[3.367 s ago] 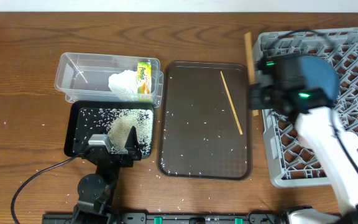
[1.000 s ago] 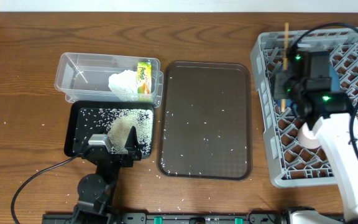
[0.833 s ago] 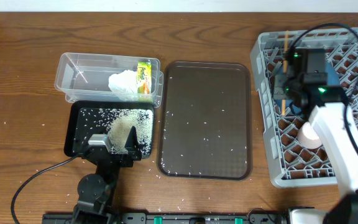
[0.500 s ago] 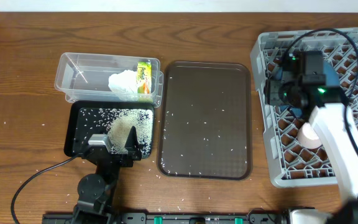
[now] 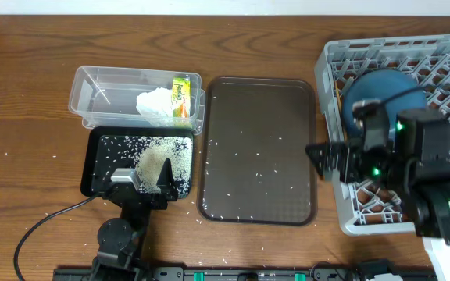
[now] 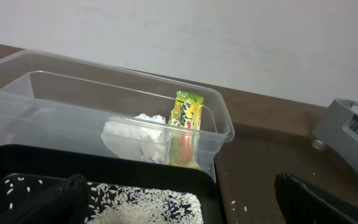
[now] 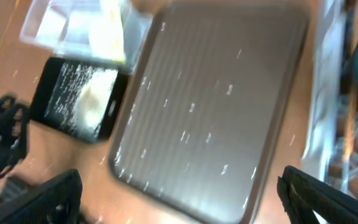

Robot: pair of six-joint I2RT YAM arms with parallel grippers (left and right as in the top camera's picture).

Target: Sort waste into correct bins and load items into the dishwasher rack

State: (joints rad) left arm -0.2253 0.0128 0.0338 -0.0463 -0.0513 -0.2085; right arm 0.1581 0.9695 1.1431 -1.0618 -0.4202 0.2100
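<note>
Two hands gape released: left hand (image 5: 141,179) over shallow black tray (image 5: 94,160), right hand (image 7: 185,196) near rectangular brown tray (image 5: 256,117).

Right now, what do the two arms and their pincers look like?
The left arm is black, with a grey block by the left pincer and a black cable trailing away. The right arm is boxy black housings with green lights and a thin looping cable. The right pincer has black wedge-shaped fingers.
</note>
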